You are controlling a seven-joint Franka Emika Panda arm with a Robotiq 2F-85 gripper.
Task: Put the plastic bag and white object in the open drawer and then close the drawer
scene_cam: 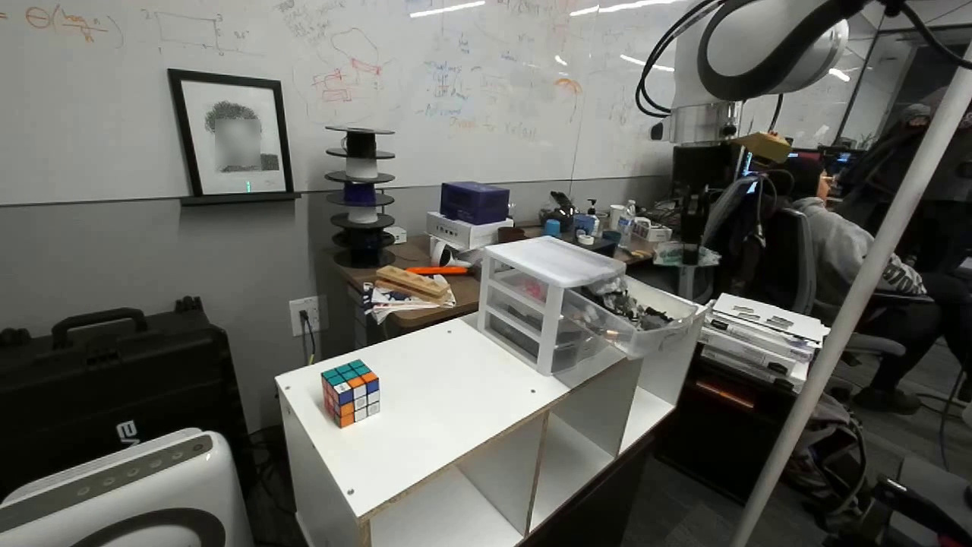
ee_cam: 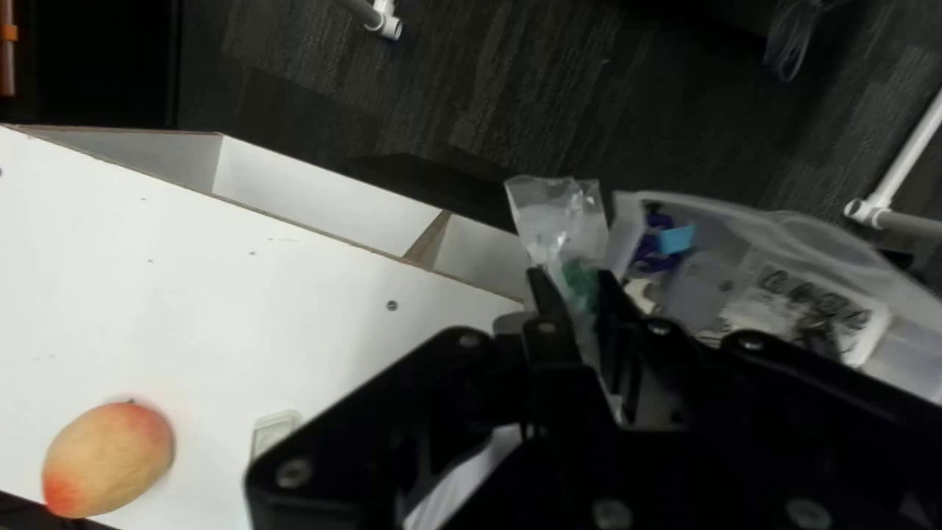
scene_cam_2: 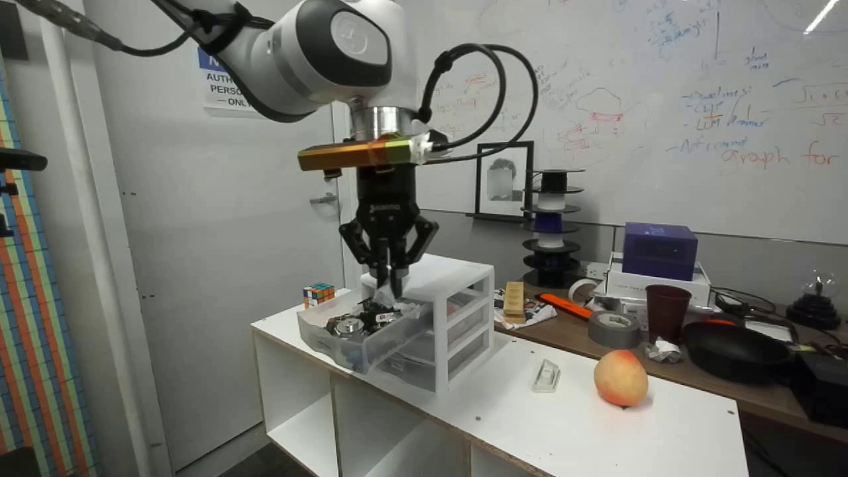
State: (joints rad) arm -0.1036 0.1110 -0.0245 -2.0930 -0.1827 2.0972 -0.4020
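My gripper [scene_cam_2: 388, 281] is shut on a clear plastic bag [ee_cam: 556, 217] with something green inside; the bag also shows in an exterior view [scene_cam_2: 385, 295]. The fingertips [ee_cam: 570, 283] pinch the bag above the open drawer's area, and in the wrist view the bag hangs beside the drawer wall [ee_cam: 625, 228]. The translucent drawer [scene_cam_2: 339, 352] is the top one of the white three-drawer unit [scene_cam: 553, 254], pulled out and holding dark parts and bags. It also shows in an exterior view [scene_cam: 645, 343]. The small white object [scene_cam_2: 546, 376] lies on the cabinet top; it is partly hidden in the wrist view [ee_cam: 272, 433].
A peach-coloured fruit [scene_cam_2: 621, 379] stands on the white shelf cabinet [scene_cam_2: 530, 430] near the white object. A Rubik's cube [scene_cam: 351, 391] sits at the cabinet's other end. A desk [scene_cam_2: 570, 338] with tape, a pan and boxes is behind. A pole [scene_cam: 858, 304] stands nearby.
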